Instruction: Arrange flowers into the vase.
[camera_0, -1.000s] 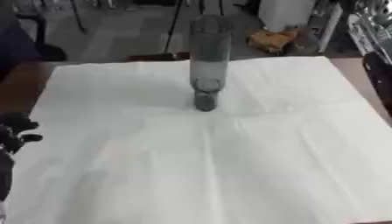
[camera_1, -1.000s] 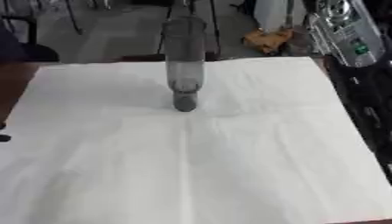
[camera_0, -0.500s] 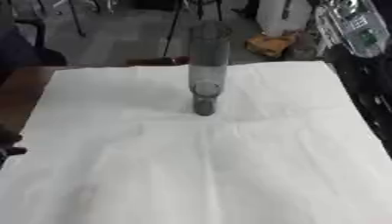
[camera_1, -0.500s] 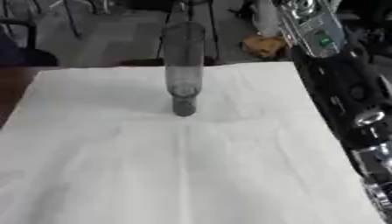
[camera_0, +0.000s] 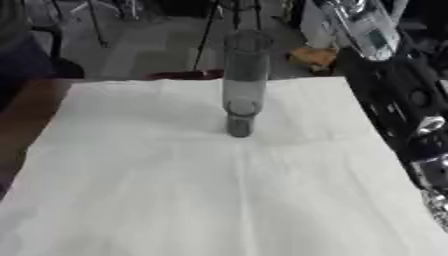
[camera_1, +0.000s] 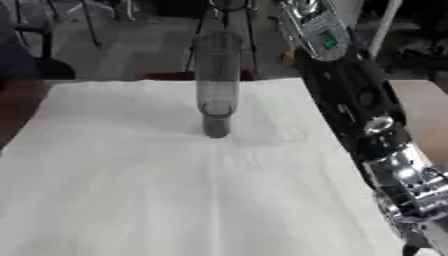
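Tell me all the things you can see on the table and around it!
vase: one, tall clear glass cylinder on a dark base, standing upright near the far middle of the table; no flowers in it.
tablecloth: one, white, creased, covering the table.
table: one, brown, bare along the left side beside the cloth.
orange-brown thing: one, on the floor behind the table; I cannot make out what it is.
stand legs: thin, dark, on the grey floor at the back.
flowers: none in view.
robot right arm: one, black with silver joints, reaching along the right side of the table; no robot hand shows.
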